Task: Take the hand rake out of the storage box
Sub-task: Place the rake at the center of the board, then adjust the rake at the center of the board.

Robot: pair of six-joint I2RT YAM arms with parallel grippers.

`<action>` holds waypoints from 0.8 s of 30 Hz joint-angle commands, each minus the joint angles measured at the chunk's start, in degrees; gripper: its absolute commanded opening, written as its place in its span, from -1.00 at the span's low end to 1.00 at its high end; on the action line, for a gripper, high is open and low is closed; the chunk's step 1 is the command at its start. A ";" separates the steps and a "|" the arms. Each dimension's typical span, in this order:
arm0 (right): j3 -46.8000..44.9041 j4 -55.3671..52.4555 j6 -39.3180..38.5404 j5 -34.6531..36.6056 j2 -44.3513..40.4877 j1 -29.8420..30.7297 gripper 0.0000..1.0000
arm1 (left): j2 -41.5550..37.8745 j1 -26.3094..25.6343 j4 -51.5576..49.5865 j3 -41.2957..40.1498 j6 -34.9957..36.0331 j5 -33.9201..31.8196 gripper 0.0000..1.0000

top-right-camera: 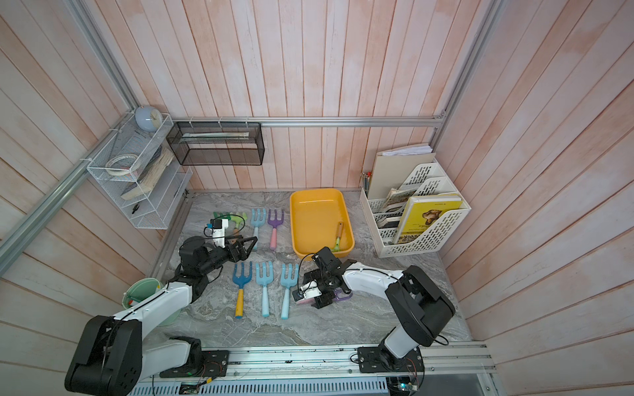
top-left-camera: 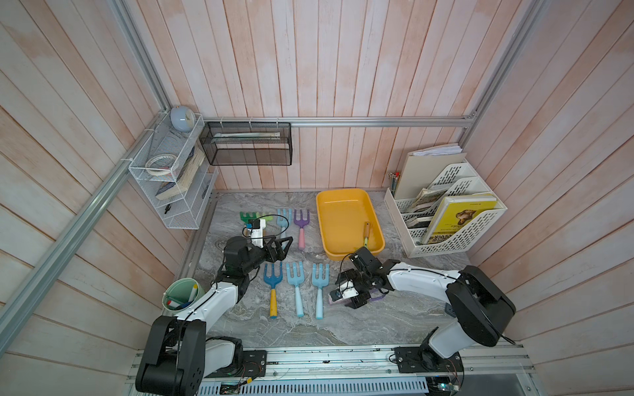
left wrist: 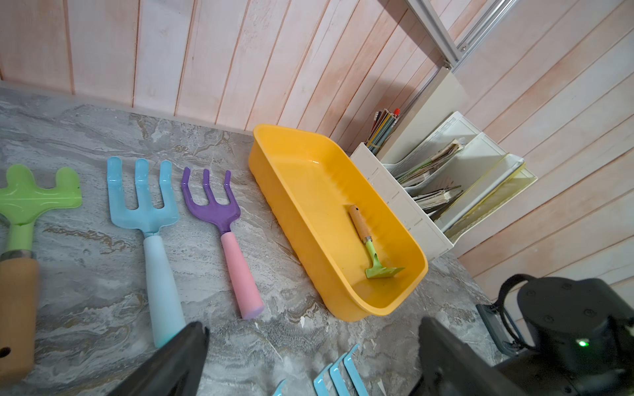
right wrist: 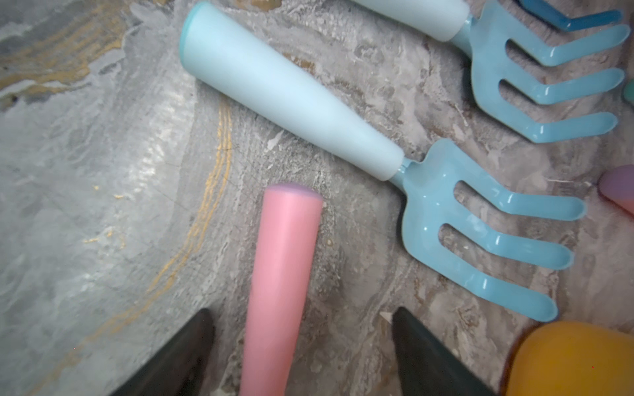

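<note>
The hand rake (top-left-camera: 366, 231) is lying inside the storage box (top-left-camera: 339, 216), down by the near right corner, wooden handle pointing to the back wall, green head resting on the yellow floor; the left wrist view is showing it clearly (left wrist: 362, 228). Nothing is touching it.

The right arm (top-left-camera: 422, 279) is reaching low over the counter (top-left-camera: 394, 319), just in front of the box. Its jaws are standing wide apart, one on each side of the pink handle (right wrist: 281, 274) of a purple rake (top-left-camera: 376, 297) that is lying flat on the marble, with a gap showing on both sides.

The left arm (top-left-camera: 219, 298) is hovering between the two rows of rakes, its jaws spread wide and gripping nothing.

In the near row a dark blue rake (top-left-camera: 273, 284) and two light blue ones are lying side by side. The white file rack (top-left-camera: 456, 223) is standing just right of the box.
</note>
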 commanded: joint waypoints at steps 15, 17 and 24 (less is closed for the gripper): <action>-3.12 29.93 69.05 38.87 -14.66 -3.47 0.96 | -9.56 -11.07 -8.14 0.44 7.51 -15.99 1.00; -4.93 30.14 78.98 38.50 -16.04 -7.40 0.96 | -13.51 -15.47 -11.78 -0.16 8.40 -22.37 1.00; -7.55 26.06 85.40 32.90 -19.74 -13.03 0.96 | -14.71 -33.11 -24.23 2.09 10.02 -41.11 1.00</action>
